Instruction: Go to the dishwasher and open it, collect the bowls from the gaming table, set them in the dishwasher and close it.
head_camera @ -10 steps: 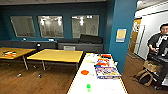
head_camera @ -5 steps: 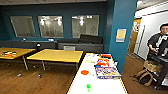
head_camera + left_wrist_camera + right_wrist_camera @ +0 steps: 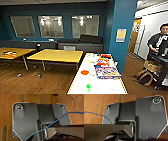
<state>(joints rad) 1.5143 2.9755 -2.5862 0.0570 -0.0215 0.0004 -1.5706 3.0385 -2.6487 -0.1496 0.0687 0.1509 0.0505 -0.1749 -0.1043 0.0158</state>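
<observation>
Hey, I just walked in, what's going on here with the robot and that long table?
Nothing is being handled at this moment. The head view looks down the long white-topped gaming table, where the red-orange bowl and the small green bowl sit untouched, beside a colourful box and other bright items farther along. Both wrist views look down on wooden floor. A person stands at a control rig on the right, past the blue pillar.
</observation>
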